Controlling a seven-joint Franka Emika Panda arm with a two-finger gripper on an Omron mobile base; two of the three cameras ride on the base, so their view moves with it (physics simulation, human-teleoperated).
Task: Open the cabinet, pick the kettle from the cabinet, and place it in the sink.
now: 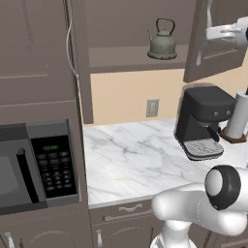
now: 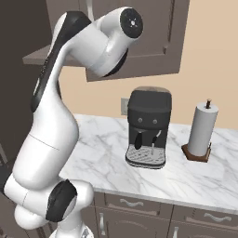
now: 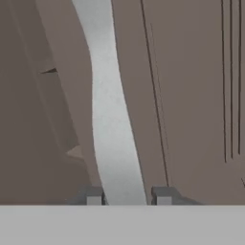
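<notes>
The cabinet stands open, and the grey-green kettle sits upright on its inner shelf, well left of my hand. The right door is swung outward. At its upper part my gripper reaches in from the right. In the hand view the door's curved silver handle runs straight up between my two fingertips, and the gripper is shut on it. In the right base view my arm covers much of the cabinet door. The sink is out of view.
A black coffee machine stands on the white marble counter below the open door, with a paper towel roll to its right. A microwave sits in the tall unit at left. Drawers run under the counter.
</notes>
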